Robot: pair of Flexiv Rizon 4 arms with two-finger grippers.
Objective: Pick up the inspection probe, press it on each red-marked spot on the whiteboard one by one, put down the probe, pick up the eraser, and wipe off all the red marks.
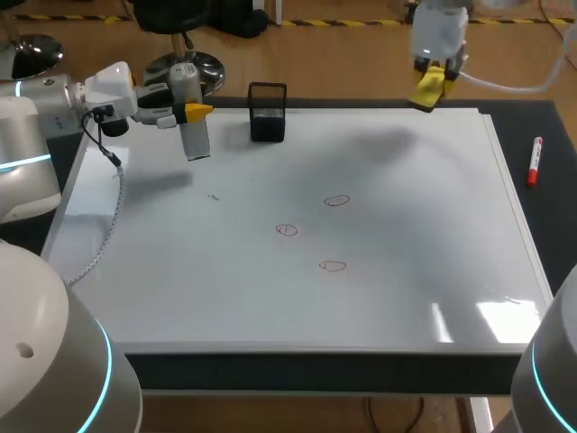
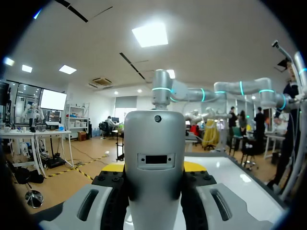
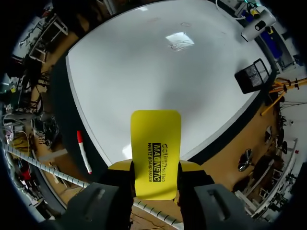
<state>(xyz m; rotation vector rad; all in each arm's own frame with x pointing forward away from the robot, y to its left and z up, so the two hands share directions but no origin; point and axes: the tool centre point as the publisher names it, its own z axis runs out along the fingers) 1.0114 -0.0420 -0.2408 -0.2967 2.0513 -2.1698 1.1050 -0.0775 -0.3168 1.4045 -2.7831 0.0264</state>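
Observation:
My left gripper (image 1: 191,112) hangs over the whiteboard's (image 1: 297,271) far left corner, shut on the grey inspection probe (image 1: 193,126). In the left wrist view the probe (image 2: 154,148) stands upright between the fingers of that gripper (image 2: 154,168). My right gripper (image 1: 435,79) is raised above the board's far edge, shut on the yellow eraser (image 1: 429,90). The right wrist view shows the eraser (image 3: 156,143) clamped in the gripper (image 3: 156,167). Three red ring marks (image 1: 336,200), (image 1: 287,230), (image 1: 333,265) lie mid-board.
A black mesh holder (image 1: 268,112) stands at the board's far edge, right of the probe; it also shows in the right wrist view (image 3: 253,75). A red marker (image 1: 534,161) lies on the dark mat right of the board.

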